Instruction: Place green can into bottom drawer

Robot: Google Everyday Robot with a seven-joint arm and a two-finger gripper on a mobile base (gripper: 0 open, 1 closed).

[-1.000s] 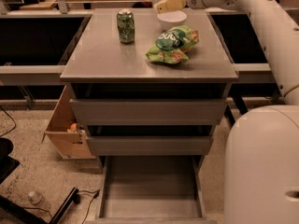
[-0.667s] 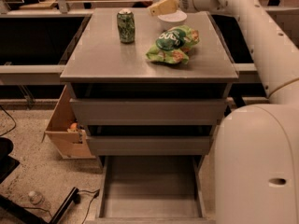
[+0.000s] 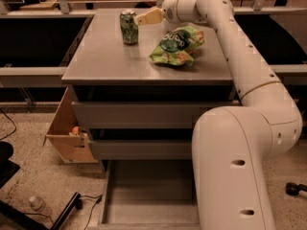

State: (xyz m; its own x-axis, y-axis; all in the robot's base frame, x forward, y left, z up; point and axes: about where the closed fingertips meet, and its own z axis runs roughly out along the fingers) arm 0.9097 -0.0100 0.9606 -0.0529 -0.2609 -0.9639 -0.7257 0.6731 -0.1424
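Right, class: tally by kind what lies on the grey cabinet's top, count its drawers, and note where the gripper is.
green can: 1
snack bag: 1
white bowl: 1
drawers: 3, with the bottom drawer pulled out
Total: 6
The gripper hovers close beside the green can's top, on the snack bag's side.

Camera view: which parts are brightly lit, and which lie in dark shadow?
In the camera view, the cabinet top is brightly lit, as are the green can and the gripper close beside it; the gaps above the two upper drawers are black; the bottom drawer is dim, its floor visible.
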